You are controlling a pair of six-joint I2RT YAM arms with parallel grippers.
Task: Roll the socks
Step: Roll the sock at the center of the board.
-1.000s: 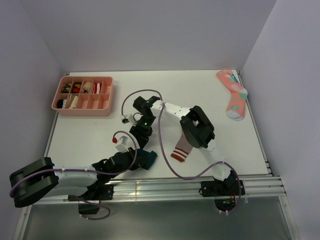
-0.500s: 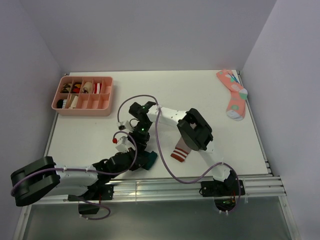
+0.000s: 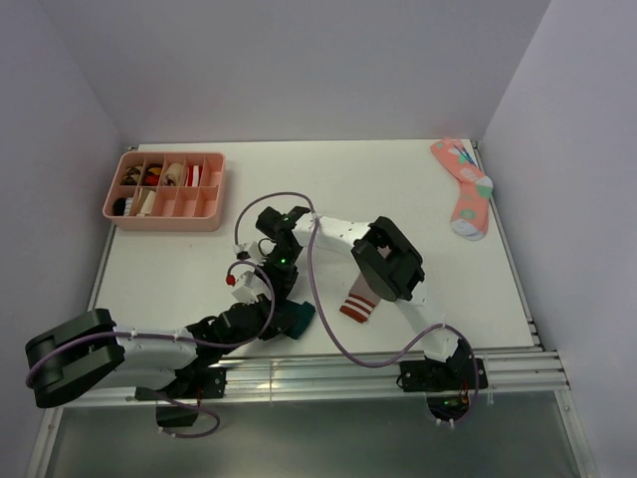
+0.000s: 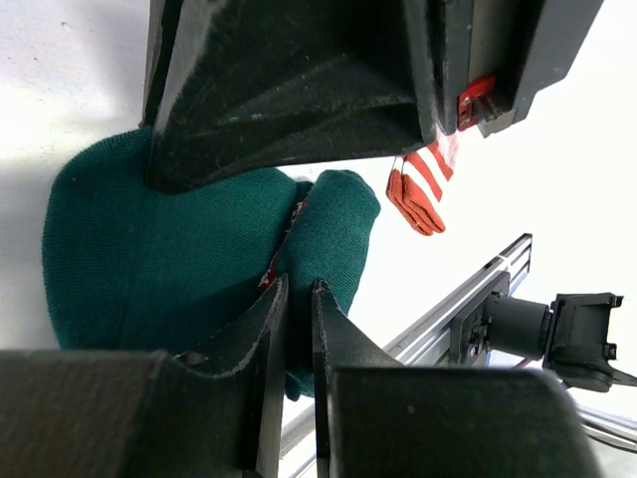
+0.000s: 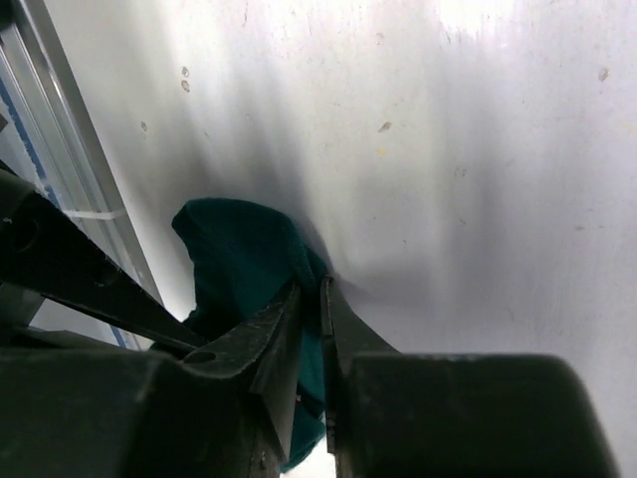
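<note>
The dark green sock (image 3: 298, 317) lies bunched near the table's front edge. My left gripper (image 3: 280, 322) is shut on a fold of it; in the left wrist view the jaws (image 4: 298, 299) pinch green cloth (image 4: 179, 249). My right gripper (image 3: 284, 297) reaches in from behind and is shut on the same sock's edge (image 5: 239, 259), fingertips (image 5: 311, 294) close together on the fabric. The taupe sock with the red-and-white striped cuff (image 3: 359, 302) lies to the right, partly under the right arm; its cuff (image 4: 423, 184) shows in the left wrist view.
A pink compartment tray (image 3: 164, 215) with small items stands at the back left. A coral-pink spotted sock (image 3: 464, 191) lies at the back right. A metal rail (image 3: 398, 363) runs along the near edge, close to the grippers.
My right gripper has come down toward the left gripper and closed its open jaws onto the green sock. The left gripper has kept its hold and hardly moved.
</note>
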